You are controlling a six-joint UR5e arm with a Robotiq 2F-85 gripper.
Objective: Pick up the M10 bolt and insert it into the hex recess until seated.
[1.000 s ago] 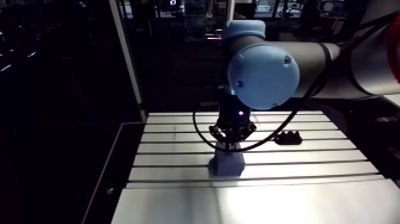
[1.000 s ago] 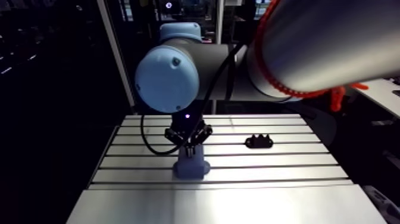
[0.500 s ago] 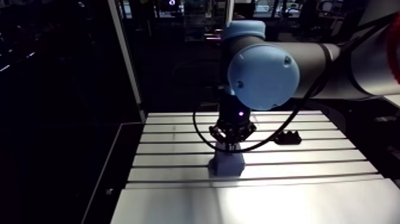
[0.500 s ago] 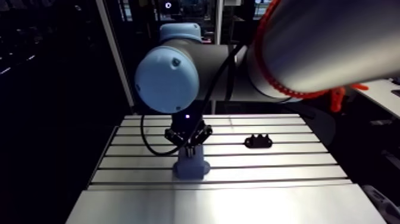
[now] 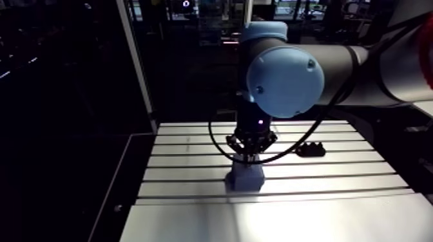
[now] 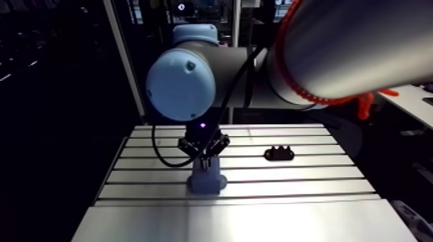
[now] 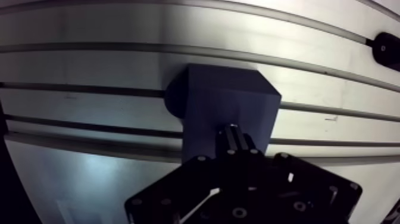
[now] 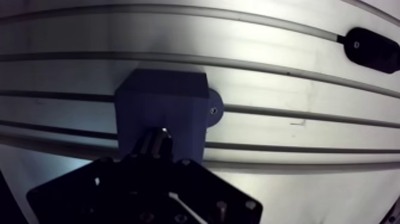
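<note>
A dark blue block (image 7: pixel 229 98) with the hex recess stands on the slotted table (image 7: pixel 89 65); the recess itself is hidden under my gripper. My gripper (image 7: pixel 238 138) hangs right over the block's near part, fingers close together and pointing down onto it. A thin grey metal piece, the M10 bolt (image 8: pixel 156 139), shows between the fingertips just above the block; only a sliver of it is visible. In the arm view the gripper (image 5: pixel 250 153) sits directly on top of the block (image 5: pixel 245 177).
A small black holder (image 8: pixel 372 49) lies on the table beyond the block and off to one side, seen in the arm view to the right of the gripper (image 6: pixel 279 153). Long slots run across the table.
The table sits very slightly lower in the arm view. The gripper stays over the block, with no visible change in its grip.
</note>
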